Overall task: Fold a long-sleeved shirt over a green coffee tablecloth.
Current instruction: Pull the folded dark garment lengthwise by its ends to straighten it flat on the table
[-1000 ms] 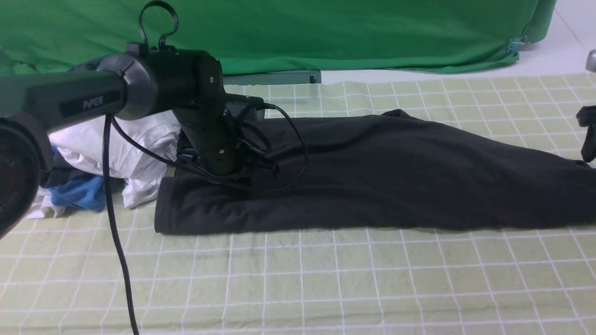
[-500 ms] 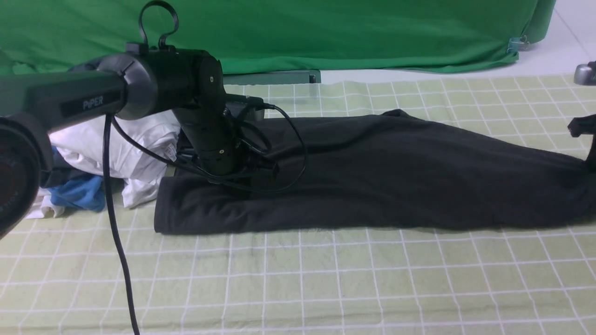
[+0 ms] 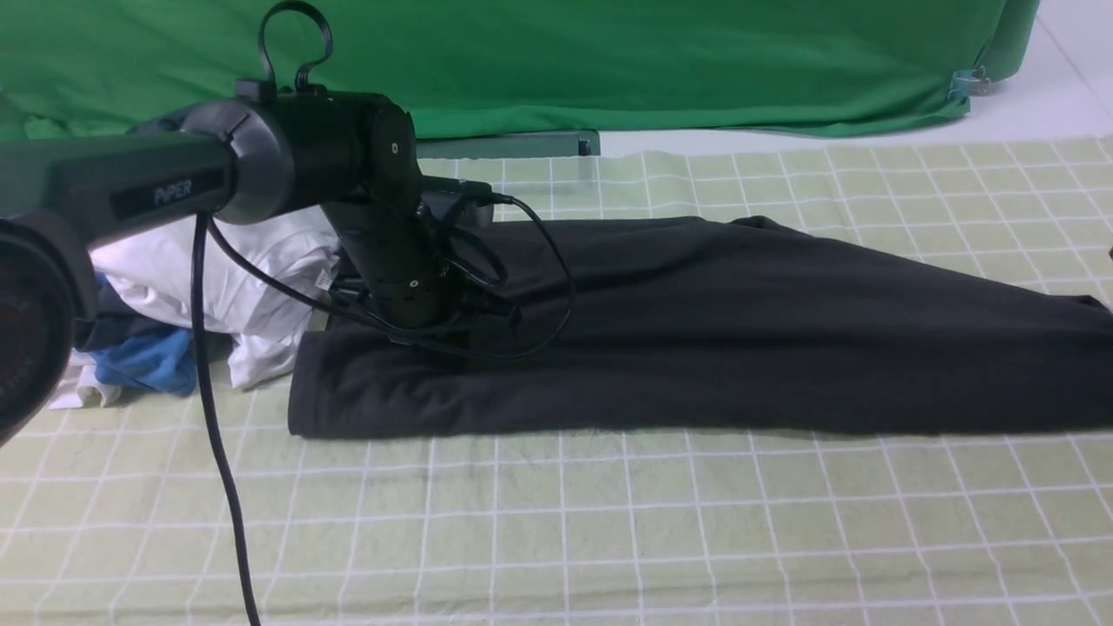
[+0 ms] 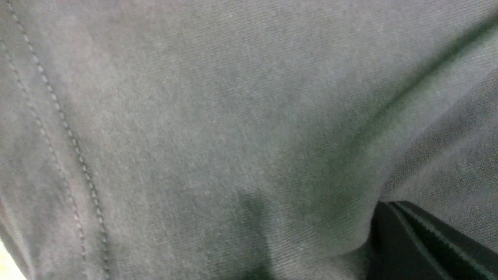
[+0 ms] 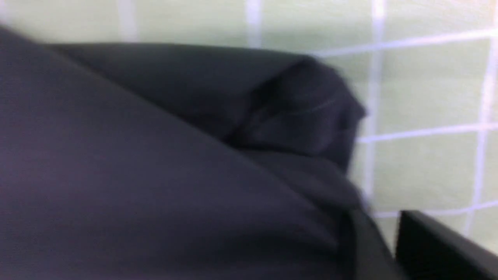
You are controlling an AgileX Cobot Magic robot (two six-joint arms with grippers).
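Item 1, long-sleeved shirt [image 3: 739, 339]: black, lay lengthwise on the green coffee tablecloth [image 3: 609, 522] as a long flat band. It ran from left of centre to the right edge of the front view. Its near edge was straight and its far edge sloped down toward the right. Print and neck label not visible.

Item 2, green coffee tablecloth: pale yellow-green with a white grid, covered the surface. Bare squares showed in front of the shirt and behind it.

Item 3, left gripper [image 4: 424, 245]: clenched and pressed onto the shirt's left end, one dark finger against the fabric. Whether any cloth was pinched could not be told. The left arm [image 3: 174, 187] reached in from the left, with a black cable [image 3: 217, 435] hanging below it.

Item 4, right gripper [image 5: 439, 245]: only a dark finger edge showed in the blurred right wrist view, just beside the shirt's rumpled end. Released or clenched could not be told.

Item 5, heap of garments [image 3: 252, 261]: white, blue and dark pieces, just beside the shirt's left end.

Item 6, green fabric sheet [image 3: 609, 61]: plain bright green, along the back
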